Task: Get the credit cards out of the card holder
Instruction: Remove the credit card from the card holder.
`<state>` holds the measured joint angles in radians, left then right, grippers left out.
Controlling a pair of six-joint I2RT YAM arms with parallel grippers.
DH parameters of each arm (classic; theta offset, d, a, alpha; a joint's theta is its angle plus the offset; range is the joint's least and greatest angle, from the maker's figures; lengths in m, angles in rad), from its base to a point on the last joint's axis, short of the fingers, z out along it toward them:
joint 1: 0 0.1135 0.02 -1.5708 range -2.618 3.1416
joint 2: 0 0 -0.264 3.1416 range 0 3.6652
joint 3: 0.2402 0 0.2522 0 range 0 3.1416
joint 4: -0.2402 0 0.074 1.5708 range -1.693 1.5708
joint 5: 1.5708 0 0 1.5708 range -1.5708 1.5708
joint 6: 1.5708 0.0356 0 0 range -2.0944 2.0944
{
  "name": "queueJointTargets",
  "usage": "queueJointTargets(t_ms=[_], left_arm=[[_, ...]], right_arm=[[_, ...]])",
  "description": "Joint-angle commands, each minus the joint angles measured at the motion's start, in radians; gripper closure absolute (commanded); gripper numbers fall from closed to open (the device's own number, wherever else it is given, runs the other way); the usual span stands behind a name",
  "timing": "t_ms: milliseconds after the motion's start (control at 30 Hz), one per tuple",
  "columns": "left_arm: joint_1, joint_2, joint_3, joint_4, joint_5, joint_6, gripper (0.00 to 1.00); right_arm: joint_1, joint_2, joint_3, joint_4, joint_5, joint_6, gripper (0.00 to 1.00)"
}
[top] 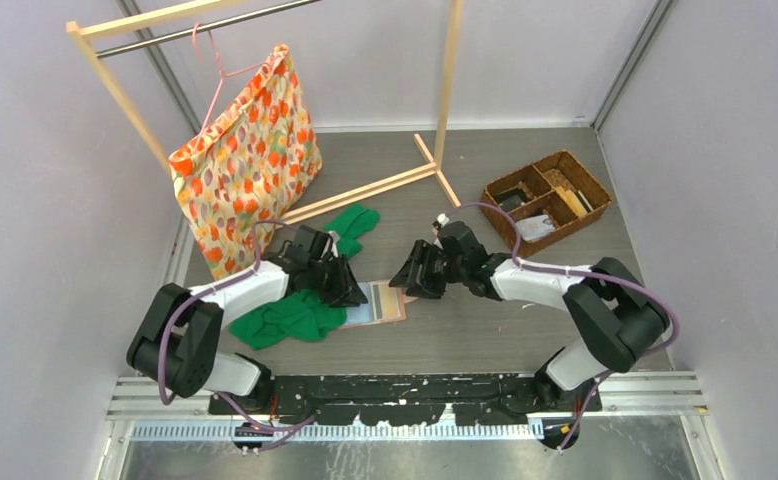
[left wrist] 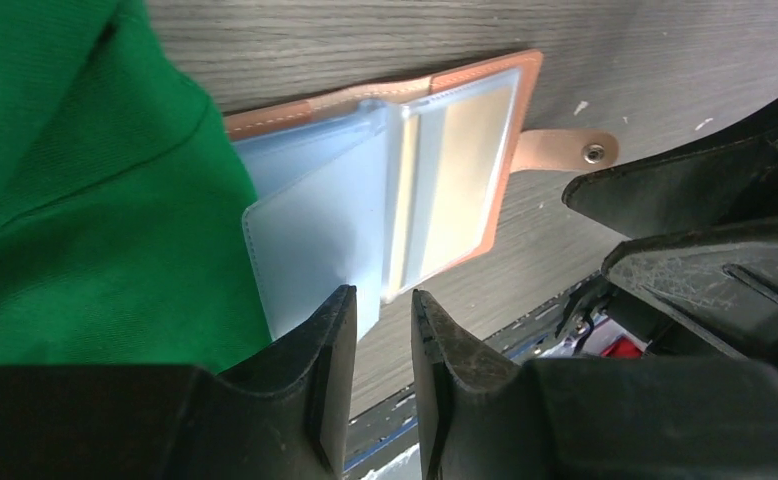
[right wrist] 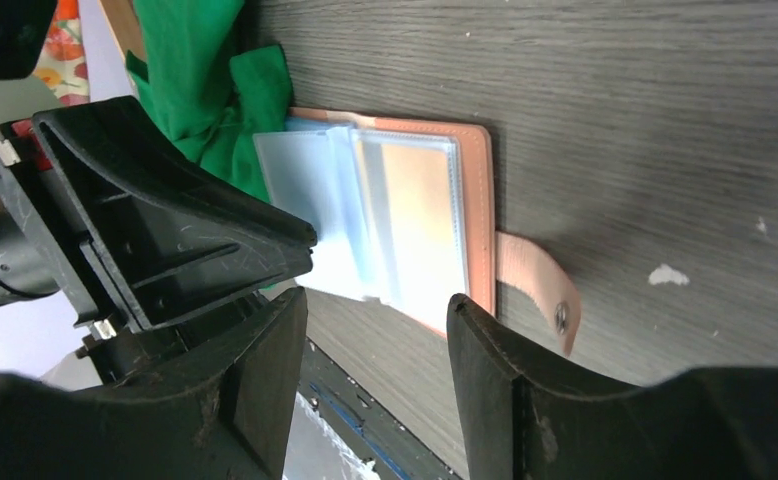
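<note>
Honestly, left fingers (left wrist: 315, 360) barely apart at a sleeve (left wrist: 305, 250) of the card holder (left wrist: 470, 76), right fingers (right wrist: 505, 380) spread wide; tugging could drag the unpinned holder.

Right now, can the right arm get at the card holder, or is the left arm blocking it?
Probably yes. The right gripper hangs open just beside the card holder, whose nearer half and snap tab lie uncovered. The left gripper is at the opposite side.
</note>
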<state>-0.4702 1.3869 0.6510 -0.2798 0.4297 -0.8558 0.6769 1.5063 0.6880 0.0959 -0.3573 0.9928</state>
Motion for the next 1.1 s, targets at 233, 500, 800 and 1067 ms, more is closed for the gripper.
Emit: queueJointTargets(t_ms=[233, 500, 800, 1067], left_arm=[[0.001, 0.063, -0.049, 0.055, -0.08, 0.014, 0.73], [0.001, 0.124, -0.061, 0.103, -0.059, 0.009, 0.74], [0.001, 0.138, -0.065, 0.114, -0.05, 0.011, 0.75], [0.001, 0.024, -0.059, 0.023, -0.104, 0.033, 0.75]], right_arm=[[0.03, 0.134, -0.002, 0.193, -0.072, 0.009, 0.42], [0.047, 0.207, -0.02, 0.279, -0.094, 0.048, 0.42], [0.05, 0.232, -0.002, 0.328, -0.141, 0.075, 0.42], [0.05, 0.182, -0.007, 0.161, -0.018, -0.001, 0.42]])
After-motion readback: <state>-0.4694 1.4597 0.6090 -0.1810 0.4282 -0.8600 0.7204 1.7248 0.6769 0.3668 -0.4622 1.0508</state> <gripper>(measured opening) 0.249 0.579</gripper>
